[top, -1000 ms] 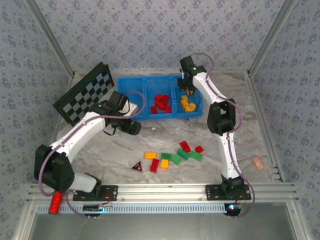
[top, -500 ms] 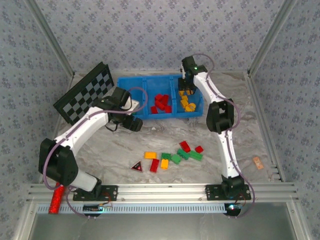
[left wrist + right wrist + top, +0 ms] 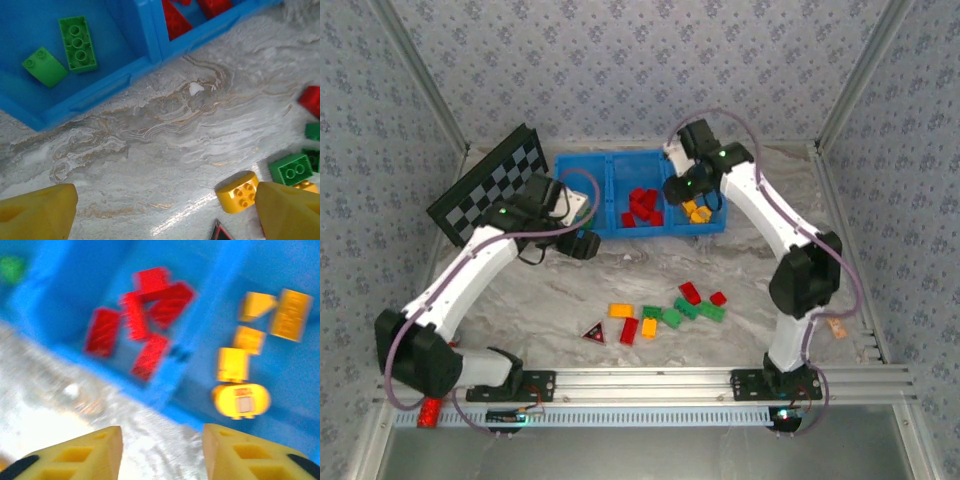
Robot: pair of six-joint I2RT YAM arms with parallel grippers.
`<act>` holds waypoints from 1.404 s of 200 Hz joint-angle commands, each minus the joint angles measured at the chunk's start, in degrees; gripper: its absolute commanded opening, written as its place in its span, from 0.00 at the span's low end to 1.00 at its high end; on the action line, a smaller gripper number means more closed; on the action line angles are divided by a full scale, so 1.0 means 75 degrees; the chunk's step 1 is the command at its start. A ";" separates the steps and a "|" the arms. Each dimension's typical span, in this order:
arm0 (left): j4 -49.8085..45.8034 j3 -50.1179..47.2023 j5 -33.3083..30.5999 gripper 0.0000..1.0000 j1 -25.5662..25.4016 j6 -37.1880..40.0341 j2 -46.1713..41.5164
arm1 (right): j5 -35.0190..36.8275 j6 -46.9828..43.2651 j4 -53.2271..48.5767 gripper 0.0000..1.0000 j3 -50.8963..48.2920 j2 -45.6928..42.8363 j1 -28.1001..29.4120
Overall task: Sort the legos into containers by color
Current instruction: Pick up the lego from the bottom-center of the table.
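Marbled grey surface (image 3: 570,290) stretched between patterned walls, with the blue bin (image 3: 95,95) set toward the far side. Its compartments were sorted by colour: green bricks (image 3: 77,42) at the left, red bricks (image 3: 642,205) in the middle, orange-yellow bricks (image 3: 697,211) at the right. The left end effector (image 3: 165,200) hung over bare surface just in front of the bin, fingers spread wide and empty, probably placed to reach the loose legos (image 3: 672,316) nearer the arm bases. The right end effector (image 3: 162,440) hovered over the bin's front wall, also spread and carrying nothing. Several loose legos touched one another, so a grasp could nudge neighbours. A dark triangle (image 3: 592,333) lay just beside them, and a checkerboard (image 3: 495,185) leaned close to the left arm.
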 commanded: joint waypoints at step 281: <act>0.0645 -0.1615 0.1567 0.99 0.2307 -0.0739 -0.2435 | 0.0959 -0.3603 0.3320 0.65 -0.4026 0.1057 0.4625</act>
